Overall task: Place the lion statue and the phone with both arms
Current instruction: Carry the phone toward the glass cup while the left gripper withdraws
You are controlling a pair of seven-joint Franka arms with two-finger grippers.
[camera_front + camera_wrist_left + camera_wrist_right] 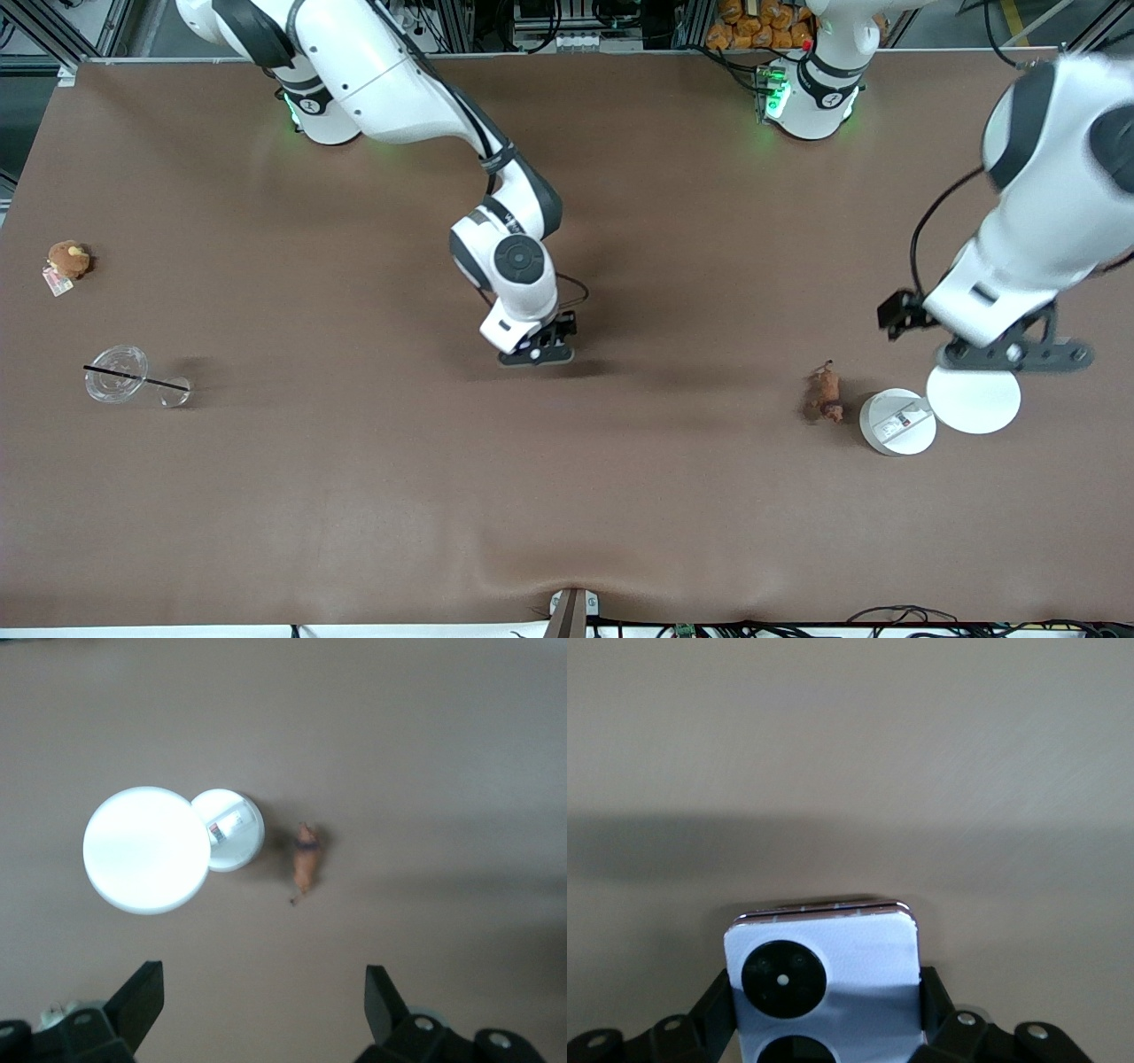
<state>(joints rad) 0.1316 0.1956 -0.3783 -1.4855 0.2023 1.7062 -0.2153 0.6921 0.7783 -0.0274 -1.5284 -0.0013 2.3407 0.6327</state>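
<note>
- Tan plush toy [68, 259] lies near the right arm's end of the table [354, 496].
- Clear cup [117, 374] with black straw lies nearer the front camera than the plush.
- Right gripper [537, 351] sits low at mid-table, fingers clamped on the phone [824, 979].
- Lion statue [826, 393] lies on the table just beside the white container [897, 423].
- White lid [973, 400] lies against the container.
- Left gripper [1014, 354] hangs over the lid, fingers spread wide, holding nothing.
</note>
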